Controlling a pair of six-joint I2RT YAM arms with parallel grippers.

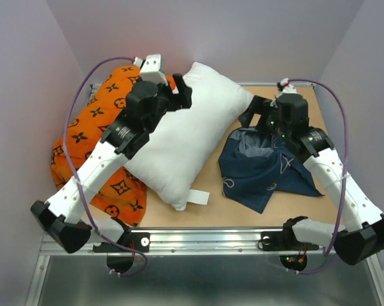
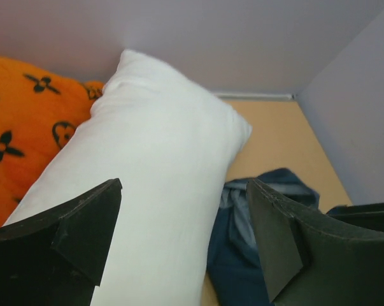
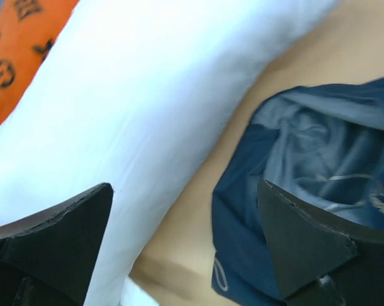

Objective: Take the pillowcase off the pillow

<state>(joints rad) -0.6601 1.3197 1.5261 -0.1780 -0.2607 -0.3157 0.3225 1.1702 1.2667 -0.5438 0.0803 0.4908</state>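
The plain white pillow (image 1: 188, 131) lies bare and slanted across the middle of the table, its small tag (image 1: 199, 197) at the near edge. The navy pillowcase (image 1: 262, 167) lies crumpled on the table to its right, apart from it. My left gripper (image 1: 177, 91) is open and empty above the pillow's far left edge; the pillow (image 2: 153, 178) fills its wrist view between the fingers. My right gripper (image 1: 254, 115) is open and empty over the pillowcase's far edge; its wrist view shows the pillowcase (image 3: 293, 172) and pillow (image 3: 141, 115) below.
An orange cushion with black motifs (image 1: 93, 137) lies along the left wall, partly under the pillow and my left arm. Lilac walls close in the table on the left, back and right. A metal rail (image 1: 204, 239) runs along the near edge.
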